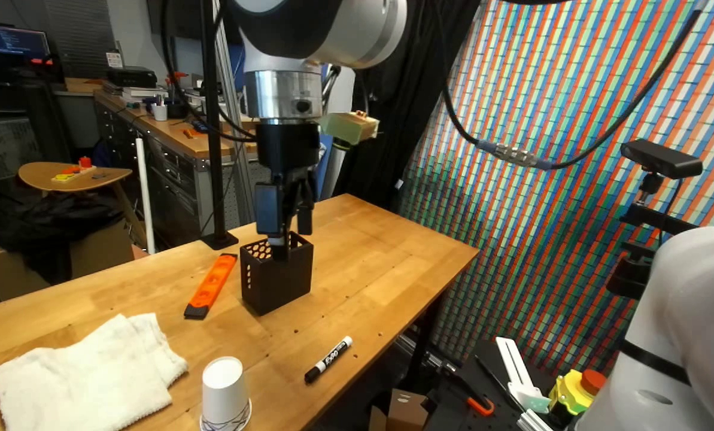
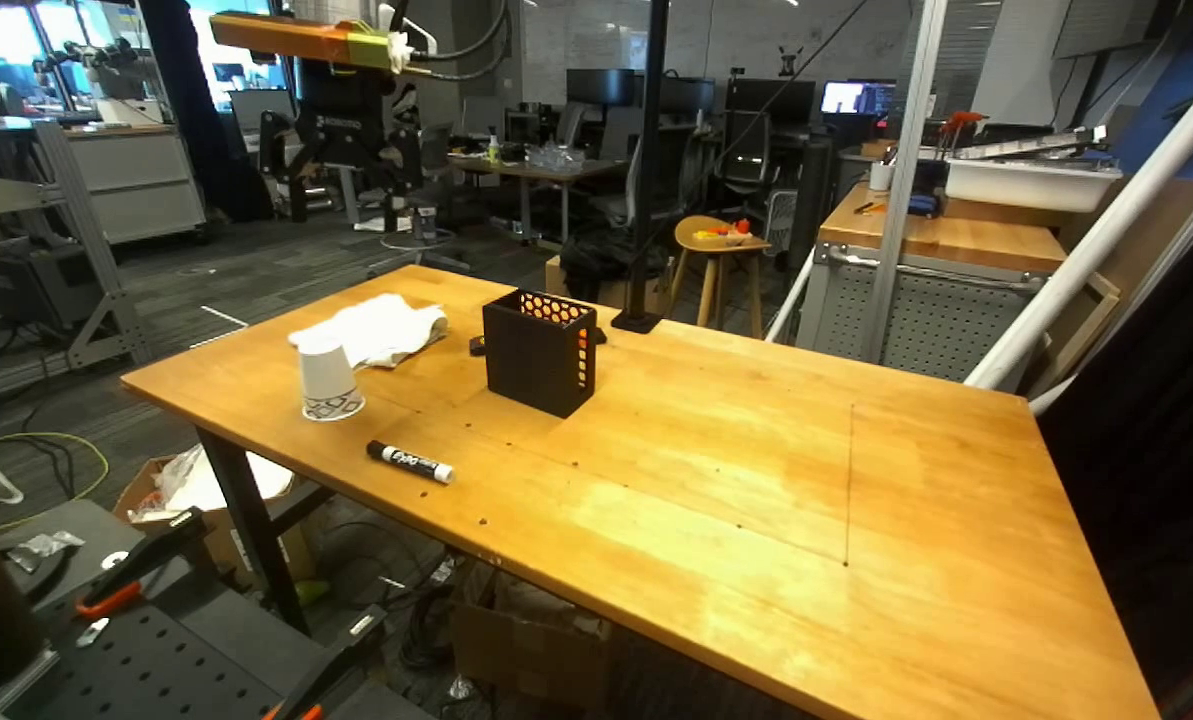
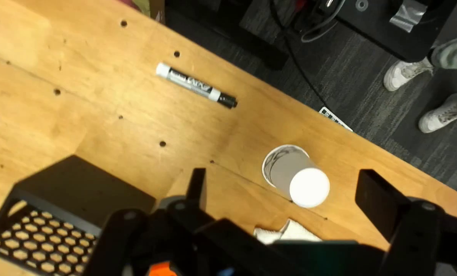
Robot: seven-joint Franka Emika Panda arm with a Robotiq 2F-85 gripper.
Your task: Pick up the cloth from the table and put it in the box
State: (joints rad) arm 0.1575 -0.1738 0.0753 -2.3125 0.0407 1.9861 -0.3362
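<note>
We have the gripper (image 3: 284, 186) parted wide with nothing in its grasp, and the white cloth (image 1: 87, 377) lies well below it on the table (image 1: 380, 251), near the upturned cup (image 1: 222, 383). We judge the cloth light, limp and safe to squeeze, so we favour pinching a folded layer near its middle, letting it bunch for the black box (image 2: 531, 355), off to one side below the gripper.

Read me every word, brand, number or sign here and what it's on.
"EXPO": on the white-and-black cylindrical marker; its finer print is too blurred to read.
Screen text on the flat black monitor: too small to read.
Pale lettering on the black two-fingered end effector: too small.
Marks on the small white rectangular tag: too small.
</note>
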